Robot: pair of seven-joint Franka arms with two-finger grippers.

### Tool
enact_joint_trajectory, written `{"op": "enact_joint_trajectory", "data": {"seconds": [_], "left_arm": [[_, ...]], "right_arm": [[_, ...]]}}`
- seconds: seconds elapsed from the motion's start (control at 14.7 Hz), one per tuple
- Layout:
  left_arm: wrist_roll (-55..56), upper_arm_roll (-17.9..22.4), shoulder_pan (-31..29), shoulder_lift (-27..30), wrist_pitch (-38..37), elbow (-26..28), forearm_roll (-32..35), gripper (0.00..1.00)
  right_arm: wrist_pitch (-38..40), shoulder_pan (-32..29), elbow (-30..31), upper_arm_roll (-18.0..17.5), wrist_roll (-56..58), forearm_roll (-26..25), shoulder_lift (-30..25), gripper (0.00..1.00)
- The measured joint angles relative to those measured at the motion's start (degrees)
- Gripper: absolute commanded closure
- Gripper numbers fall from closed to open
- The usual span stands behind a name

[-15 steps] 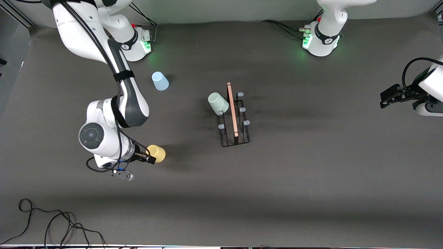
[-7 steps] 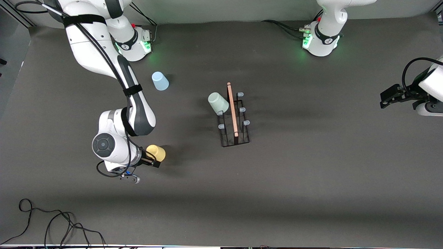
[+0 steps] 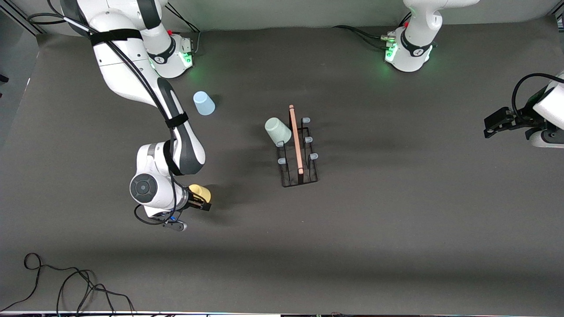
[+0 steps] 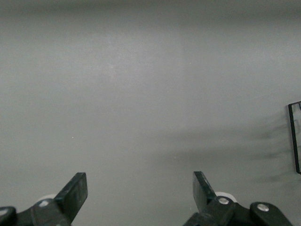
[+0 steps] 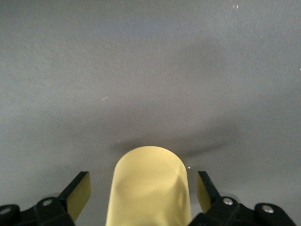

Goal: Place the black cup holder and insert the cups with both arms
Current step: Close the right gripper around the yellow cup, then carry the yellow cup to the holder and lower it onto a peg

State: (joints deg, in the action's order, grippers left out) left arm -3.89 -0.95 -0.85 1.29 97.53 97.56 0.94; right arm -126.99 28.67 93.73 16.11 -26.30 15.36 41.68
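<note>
The black cup holder (image 3: 298, 152) stands mid-table, its wooden rod handle on top. The pale green cup (image 3: 277, 131) hangs tilted on one of its pegs at the end nearer the robots. The light blue cup (image 3: 203, 103) stands upside down near the right arm's base. The yellow cup (image 3: 201, 193) stands upside down on the table toward the right arm's end; it also shows in the right wrist view (image 5: 149, 188). My right gripper (image 3: 199, 203) is open around it, a finger on each side with gaps. My left gripper (image 3: 490, 125) is open and empty, waiting at the left arm's end, also in its wrist view (image 4: 140, 188).
A loose black cable (image 3: 66, 281) lies at the table's edge nearest the front camera, toward the right arm's end. An edge of the rack (image 4: 295, 136) shows in the left wrist view.
My right arm has moved toward the yellow cup, so its open fingers now straddle the cup. The cup and the left arm have not moved.
</note>
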Motion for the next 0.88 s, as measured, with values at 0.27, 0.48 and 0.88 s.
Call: {"op": "enact_joint_trajectory", "data": {"seconds": [0.27,0.48,0.88], "left_arm": [[0.0,0.0,0.0,0.0,0.0,0.0,0.0,0.00],[0.0,0.0,0.0,0.0,0.0,0.0,0.0,0.00],[0.0,0.0,0.0,-0.1,-0.1,0.0,0.0,0.00]], "right_arm": [[0.0,0.0,1.4,0.0,0.8,1.0,0.0,0.05],[0.4,0.0,1.5,-0.1,1.2,2.4,-0.1,0.57],[3.3,0.1,1.4,-0.2,2.7,2.7,-3.0,0.98]]}}
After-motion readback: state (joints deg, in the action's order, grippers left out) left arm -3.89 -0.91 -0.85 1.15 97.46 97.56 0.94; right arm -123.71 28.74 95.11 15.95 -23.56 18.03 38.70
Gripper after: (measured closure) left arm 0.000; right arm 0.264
